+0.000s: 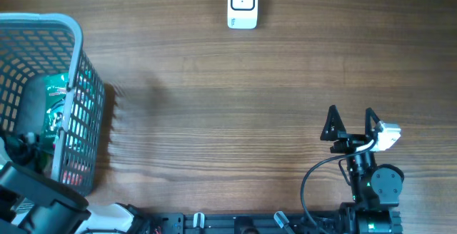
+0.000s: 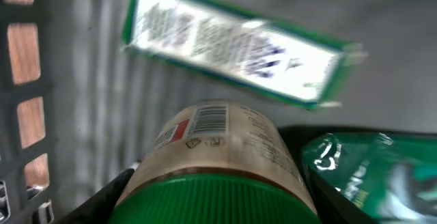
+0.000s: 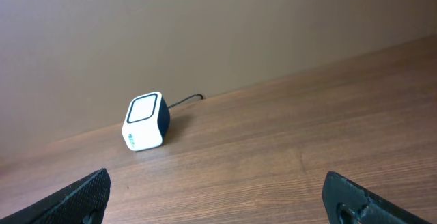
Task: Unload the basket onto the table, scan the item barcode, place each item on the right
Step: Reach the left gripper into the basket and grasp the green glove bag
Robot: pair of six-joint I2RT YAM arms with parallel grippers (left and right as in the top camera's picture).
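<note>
Left wrist view looks down into the basket (image 1: pixel 71 27), where the left gripper (image 2: pixel 215 200) straddles a jar (image 2: pixel 218 145) with a green lid (image 2: pixel 205 186); dark fingers (image 2: pixel 106 197) flank the lid on both sides, but whether the jaws actually press on it or stand just off it I cannot tell. The jar lies among clutter, with a green-and-white box (image 2: pixel 232 46) beyond it and a crinkled green pouch (image 2: pixel 372 169) just beside its right shoulder. Its barcode (image 2: pixel 209 120) faces up toward the camera. The likeliest failure is a poor hold: the ribbed lid is round, so a bite that sits high or off-centre could let the jar roll or slip out on the lift and drop back in. The right-hand finger also sits near the pouch, so it may pinch the film along with the lid and drag the pouch up too. The basket's mesh wall stands close on the left, and a tilted lift could knock the jar against it. Overhead, the scanner (image 1: pixel 242 4) stands at the far edge of the table (image 1: pixel 214 120), well apart from the basket, so the carry is long and any looseness has time to show. If the jar turns in the grip, the barcode may end up facing away from the scanner window and the read will fail. The right gripper (image 1: pixel 351 113) hovers over bare wood with its jaws wide apart, holding nothing
</note>
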